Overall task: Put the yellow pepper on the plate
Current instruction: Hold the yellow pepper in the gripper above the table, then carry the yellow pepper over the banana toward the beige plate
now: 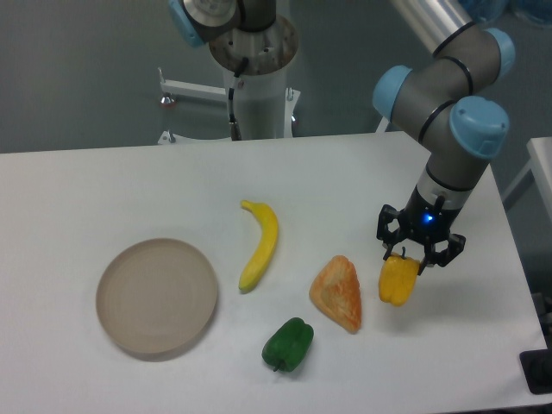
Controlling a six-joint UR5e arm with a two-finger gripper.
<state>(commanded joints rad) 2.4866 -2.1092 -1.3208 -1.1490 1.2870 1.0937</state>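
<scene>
The yellow pepper (396,280) hangs at the right side of the table, held at its top by my gripper (410,261), which is shut on it. The pepper's base is clear of the tabletop. The beige round plate (156,297) lies far to the left near the front edge, with nothing on it.
Between the pepper and the plate lie an orange triangular wedge (338,292), a green pepper (288,344) and a long yellow banana (260,243). The robot's white base column (257,86) stands behind the table. The table's right edge is close to the gripper.
</scene>
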